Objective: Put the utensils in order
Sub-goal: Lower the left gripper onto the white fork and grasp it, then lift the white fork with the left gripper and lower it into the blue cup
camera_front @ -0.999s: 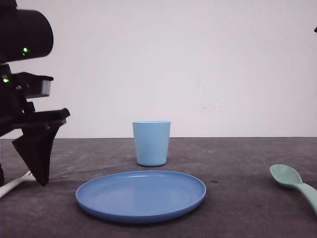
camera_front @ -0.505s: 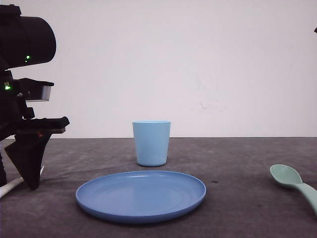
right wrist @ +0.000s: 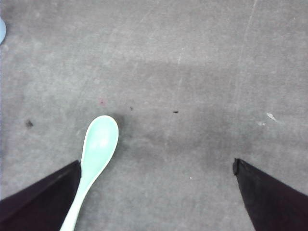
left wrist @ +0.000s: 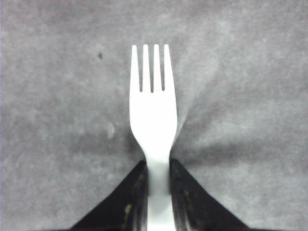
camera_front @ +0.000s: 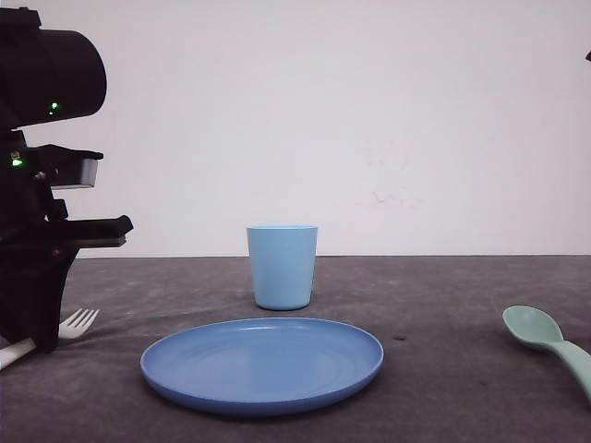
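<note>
Gripping the white fork (left wrist: pixel 153 122) by its neck, the left tool (left wrist: pixel 157 185) has both fingers pressed against the handle, one on each side; the fork's long axis runs straight out along the tool's own axis, tines leading. In the front view the fork (camera_front: pixel 76 322) lies at the 9 o'clock edge of the bench (camera_front: pixel 443 314), tines pointing toward 3 o'clock, where the blue plate (camera_front: pixel 262 363) sits nearby. The left arm therefore owns this utensil. The mint-green spoon (right wrist: pixel 96 154) lies at the 3 o'clock edge of the front view, bowl toward 10 o'clock; the right tool (right wrist: pixel 156 192) is spread wide above it, with the handle just beside one finger, off centre.

Materials:
- Fork: thin, flat moulded plastic, four short tines, narrow waist
- Spoon: smooth plastic, broad oval bowl
- Plate: round, shallow, glossy
- Cup (camera_front: pixel 283 266): light blue, tapered, upright at 12 o'clock behind the plate
- Bench: dark grey, matte, mottled
</note>
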{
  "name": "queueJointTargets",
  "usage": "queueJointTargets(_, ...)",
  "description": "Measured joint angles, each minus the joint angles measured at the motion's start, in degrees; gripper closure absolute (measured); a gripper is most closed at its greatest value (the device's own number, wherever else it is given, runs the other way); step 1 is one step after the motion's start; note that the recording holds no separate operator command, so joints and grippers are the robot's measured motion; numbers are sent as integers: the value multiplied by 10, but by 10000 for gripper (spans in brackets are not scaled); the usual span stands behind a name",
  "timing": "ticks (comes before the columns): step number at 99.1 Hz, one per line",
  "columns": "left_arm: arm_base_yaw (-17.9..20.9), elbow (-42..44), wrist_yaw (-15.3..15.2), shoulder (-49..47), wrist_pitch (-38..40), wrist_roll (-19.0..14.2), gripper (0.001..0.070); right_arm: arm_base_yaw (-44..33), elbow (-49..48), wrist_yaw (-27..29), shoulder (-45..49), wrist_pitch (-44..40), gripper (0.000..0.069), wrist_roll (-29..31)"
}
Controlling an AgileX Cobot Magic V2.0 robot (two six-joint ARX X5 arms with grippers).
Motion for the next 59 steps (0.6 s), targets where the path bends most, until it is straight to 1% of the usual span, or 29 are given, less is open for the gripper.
queueJointTargets(24,0,1,-1,-2,-2,6,650,0,0,0,0,0,49,0)
queueJointTargets(33,-2,9,-2,-17,-8,8,650,0,0,0,0,0,49,0)
queueJointTargets(53,-18,74,-1,-86,4,14,650,0,0,0,0,1,49,0)
queueJointTargets(59,-22,93,5,-105,17,19,650,0,0,0,0,2,49,0)
